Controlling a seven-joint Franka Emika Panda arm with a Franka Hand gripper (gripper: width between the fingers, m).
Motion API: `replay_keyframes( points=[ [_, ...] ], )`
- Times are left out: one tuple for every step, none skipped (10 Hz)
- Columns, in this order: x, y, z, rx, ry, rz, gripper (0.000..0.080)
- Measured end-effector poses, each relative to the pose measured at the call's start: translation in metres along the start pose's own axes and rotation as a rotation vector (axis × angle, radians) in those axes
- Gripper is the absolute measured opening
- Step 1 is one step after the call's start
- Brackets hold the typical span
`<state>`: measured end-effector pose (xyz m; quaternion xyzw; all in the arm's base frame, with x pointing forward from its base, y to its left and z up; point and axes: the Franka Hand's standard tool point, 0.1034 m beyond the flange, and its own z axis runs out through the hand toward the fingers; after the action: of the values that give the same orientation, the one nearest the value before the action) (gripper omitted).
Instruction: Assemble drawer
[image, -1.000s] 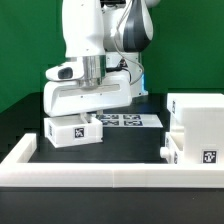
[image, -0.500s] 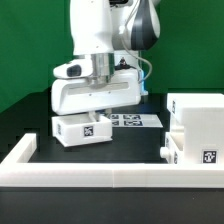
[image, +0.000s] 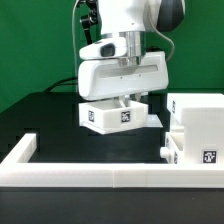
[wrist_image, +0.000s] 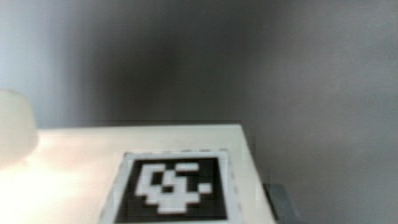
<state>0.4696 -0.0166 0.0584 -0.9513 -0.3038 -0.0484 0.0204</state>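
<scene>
My gripper (image: 122, 97) sits mid-frame in the exterior view, clamped down on a small white tray (image: 113, 114) w/ two b&w tags, one on each visible side face. The tray looks clear of the black counter (image: 50, 120), hanging just under my hand. The fingers themselves are mostly hidden behind the tray wall, so I can't give their exact spacing, but they're closed onto it.

Tall white case (image: 197, 118) stands at the right edge of the frame, apart from the tray, w/ a second low tray (image: 190, 153) slotted into its left side, lower right, tag on its near face. Long white border rail (image: 95, 172) runs across the bottom of the frame and turns up at lower left.

Wrist view: blurry. Pale side face of the held tray (wrist_image: 107, 150) fills the lower half, w/ one b&w tag (wrist_image: 175, 185) low centre. Grey blur above; can't tell what it is.
</scene>
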Motion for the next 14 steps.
replay_keyframes(
  points=[
    [0.000,0.001,0.001,-0.002,0.005,0.010,0.0041],
    [-0.001,0.001,0.002,-0.001,0.002,-0.041,0.0041],
    [-0.001,0.001,0.002,-0.002,0.001,-0.121,0.0041],
    [-0.004,0.003,0.004,-0.002,-0.003,-0.199,0.0041],
    [-0.012,0.010,0.009,0.005,-0.012,-0.354,0.0042],
    [-0.012,0.016,0.009,0.021,-0.030,-0.446,0.0042],
    [-0.007,0.022,0.007,0.028,-0.040,-0.540,0.0042],
    [-0.005,0.024,0.007,0.028,-0.043,-0.611,0.0042],
    [-0.007,0.023,0.008,0.033,-0.045,-0.639,0.0042],
    [-0.008,0.023,0.009,0.034,-0.049,-0.726,0.0042],
    [-0.009,0.024,0.010,0.041,-0.054,-0.813,0.0042],
    [-0.008,0.027,0.012,0.057,-0.060,-0.881,0.0042],
    [-0.003,0.032,0.013,0.061,-0.060,-0.922,0.0042],
    [0.003,0.035,0.013,0.062,-0.062,-0.941,0.0042]
  ],
)
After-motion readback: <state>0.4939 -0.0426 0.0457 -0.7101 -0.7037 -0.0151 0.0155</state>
